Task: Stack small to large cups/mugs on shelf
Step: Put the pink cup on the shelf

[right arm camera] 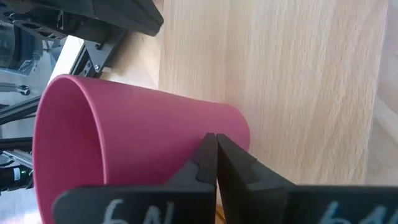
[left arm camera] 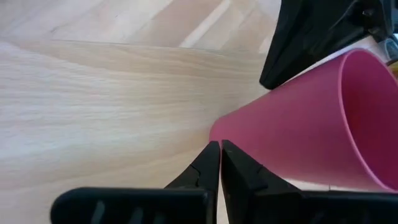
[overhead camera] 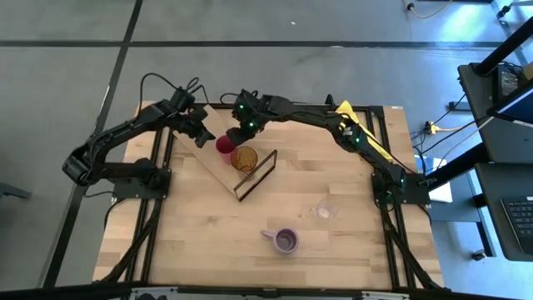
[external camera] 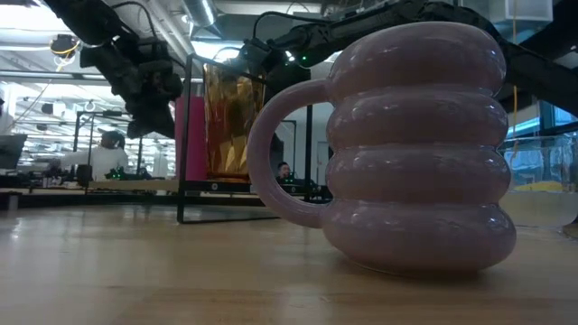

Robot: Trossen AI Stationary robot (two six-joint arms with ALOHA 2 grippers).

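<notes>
High view: we saw both arms meeting over the far end of the shelf (overhead camera: 218, 167), a light board lying slantwise on the worktop (overhead camera: 208, 242) with its black wire frame (overhead camera: 256, 175) at the near end. The left pincer (overhead camera: 202, 133) sat just beside the red cup (overhead camera: 225, 145), the right pincer (overhead camera: 247, 127) just beside it too; red cup and amber tumbler stood touching or nearly so on the board. The clear glass (overhead camera: 326, 210) and purple mug (overhead camera: 286, 241) were well apart on the bare worktop, not yet shelved. Low view: the mug (external camera: 415, 144) stood large right of centre and left most of the shelf in view; the tumbler (external camera: 230, 122) and a strip of the red cup (external camera: 191, 135) showed behind it, the glass (external camera: 542, 185) was cut off at the edge. Left wrist view: the left pincer (left arm camera: 219, 155) was all but closed, empty, tips just beside the red cup's base (left arm camera: 298, 130). Right wrist view: the right pincer (right arm camera: 215, 149) was closed and empty, tips against or just off the cup's (right arm camera: 143, 137) wall; contact hard to tell. We judged the step as arranging cups on the shelf; next move probably calls for opening a pincer to grasp a cup for nesting.
</notes>
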